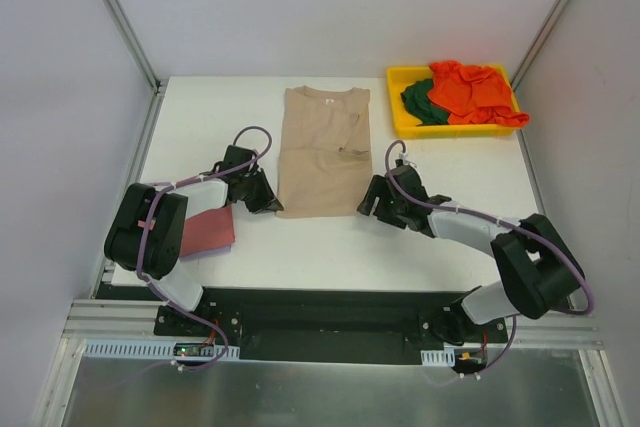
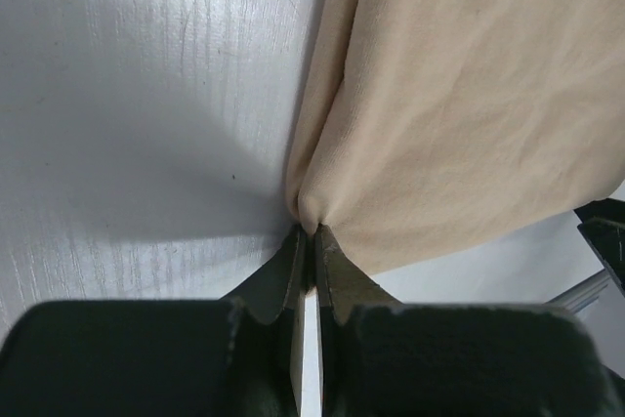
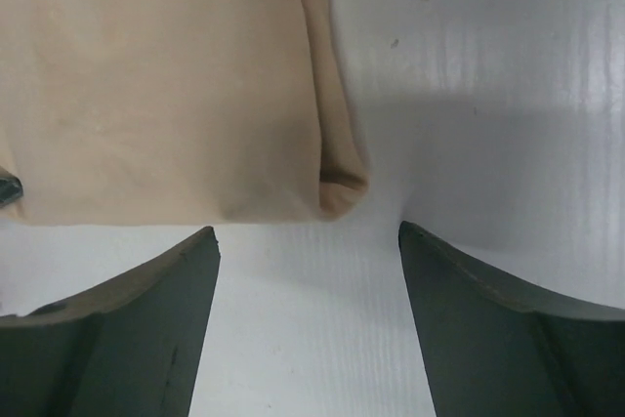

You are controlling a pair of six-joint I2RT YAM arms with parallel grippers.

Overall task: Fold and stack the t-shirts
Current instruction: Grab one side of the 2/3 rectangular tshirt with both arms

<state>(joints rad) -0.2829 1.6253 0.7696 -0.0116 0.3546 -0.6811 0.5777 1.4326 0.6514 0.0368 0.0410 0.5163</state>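
Note:
A large tan t-shirt (image 1: 322, 152), folded into a long strip, lies flat on the white table with its collar at the far end. My left gripper (image 1: 268, 197) is at its near left corner. In the left wrist view the gripper (image 2: 311, 231) is shut on a pinch of that tan cloth (image 2: 469, 95). My right gripper (image 1: 372, 202) sits at the near right corner. In the right wrist view it (image 3: 307, 229) stands open, and the tan corner (image 3: 337, 183) lies just beyond the fingertips, apart from them. A folded dusty-red t-shirt (image 1: 208, 232) lies partly under my left arm.
A yellow bin (image 1: 397, 97) at the back right holds crumpled orange-red t-shirts (image 1: 470, 92) and a dark green one (image 1: 420, 102). Grey walls and metal frame rails close in the table on the left, right and back.

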